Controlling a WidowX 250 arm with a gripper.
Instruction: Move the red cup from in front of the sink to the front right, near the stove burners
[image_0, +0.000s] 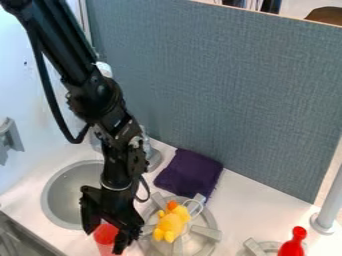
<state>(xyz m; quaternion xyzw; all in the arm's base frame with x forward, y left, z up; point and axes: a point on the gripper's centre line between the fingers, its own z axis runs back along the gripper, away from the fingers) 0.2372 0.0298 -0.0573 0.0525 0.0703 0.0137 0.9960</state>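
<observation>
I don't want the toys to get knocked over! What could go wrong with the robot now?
The gripper is right at the red cup, so a crooked pull might tip it over. The sink is close by, so a dropped cup could perhaps roll in there. And the yellow duck lies on the burner just beside the gripper, so a sideways swing might bump it.

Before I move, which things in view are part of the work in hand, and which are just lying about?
In hand:
- black gripper
- red, cup-shaped object, at the gripper

Lying about:
- soft-looking yellow toy with an orange tip, on the round grey burner
- dark purple folded cloth, behind the burner
- glossy red bottle-shaped object, lower right
</observation>
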